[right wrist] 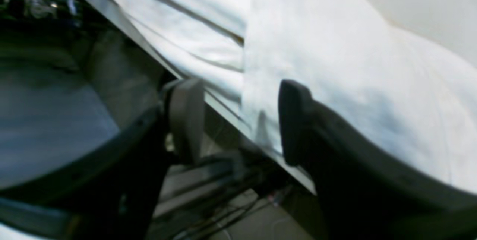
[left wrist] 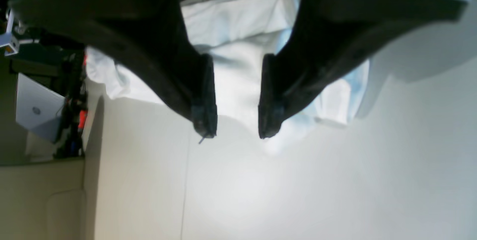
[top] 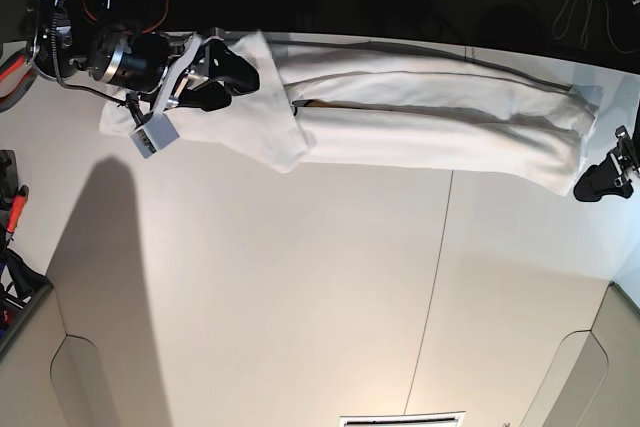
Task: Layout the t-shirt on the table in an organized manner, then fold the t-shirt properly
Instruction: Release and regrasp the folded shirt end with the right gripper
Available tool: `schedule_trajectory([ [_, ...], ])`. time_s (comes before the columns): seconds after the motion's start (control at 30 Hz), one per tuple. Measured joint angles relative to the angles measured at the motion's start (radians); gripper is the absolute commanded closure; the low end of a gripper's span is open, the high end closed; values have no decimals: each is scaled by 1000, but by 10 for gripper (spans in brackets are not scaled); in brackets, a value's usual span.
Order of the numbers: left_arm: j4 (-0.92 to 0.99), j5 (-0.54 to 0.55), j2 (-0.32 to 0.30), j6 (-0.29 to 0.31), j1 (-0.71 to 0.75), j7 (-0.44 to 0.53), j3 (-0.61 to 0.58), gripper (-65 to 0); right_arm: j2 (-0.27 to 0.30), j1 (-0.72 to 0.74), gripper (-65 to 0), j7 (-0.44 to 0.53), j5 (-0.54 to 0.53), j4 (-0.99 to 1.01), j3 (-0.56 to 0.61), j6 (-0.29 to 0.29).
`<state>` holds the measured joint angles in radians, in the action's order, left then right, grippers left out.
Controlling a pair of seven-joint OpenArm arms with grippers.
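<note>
T-shirt (top: 430, 117) lies as a long folded strip along the table's (top: 300, 297) far edge, w/ right gripper (right wrist: 238, 124) spread over its end and left gripper (left wrist: 236, 98) spread, holding nothing, prob to square it up.

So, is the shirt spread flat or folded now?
Folded. The shirt lies as a long narrow band along the table's far edge, with layers overlapping and one flap turned over.

Two dark fingers (left wrist: 203, 94) of the left gripper (left wrist: 236, 130) stand apart over the white bench (left wrist: 298, 195), nothing between their tips. The crumpled white t-shirt (left wrist: 238, 46) lies behind them near the bench's far edge. A thin seam (left wrist: 184, 195) crosses the bench.
</note>
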<state>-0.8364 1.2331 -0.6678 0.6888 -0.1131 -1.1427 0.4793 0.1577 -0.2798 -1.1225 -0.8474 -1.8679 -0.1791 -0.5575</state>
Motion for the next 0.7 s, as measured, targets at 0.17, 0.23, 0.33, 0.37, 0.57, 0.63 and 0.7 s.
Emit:
schedule_trajectory([
  [0.17, 0, 14, 1, 0, 0, 21, 31, -230, 0, 0, -316, -2, -39, -82, 0, -15],
  [0.23, 0, 15, 0, 0, 2, 29, 69, -230, 0, 3, -316, 3, -43, -143, 0, -19],
  [0.33, 0, 17, 0, 0, 21, 38, 132, -290, 0, 6, -316, 34, -10, -182, 0, -20],
  [0.37, 0, 17, 0, 0, 33, 38, 146, -340, -5, 5, -316, 43, 19, -179, 0, -20],
  [0.57, 0, -5, 8, 0, 146, 81, 142, -468, -20, 5, -316, 128, 123, -72, 64, -19],
  [0.63, 0, -9, 12, 0, 175, 87, 136, -468, -20, 6, -316, 153, 187, -21, 99, -19],
  [0.7, 0, -23, 21, 0, 188, 91, 135, -468, -20, 14, -316, 168, 234, 44, 133, -19],
])
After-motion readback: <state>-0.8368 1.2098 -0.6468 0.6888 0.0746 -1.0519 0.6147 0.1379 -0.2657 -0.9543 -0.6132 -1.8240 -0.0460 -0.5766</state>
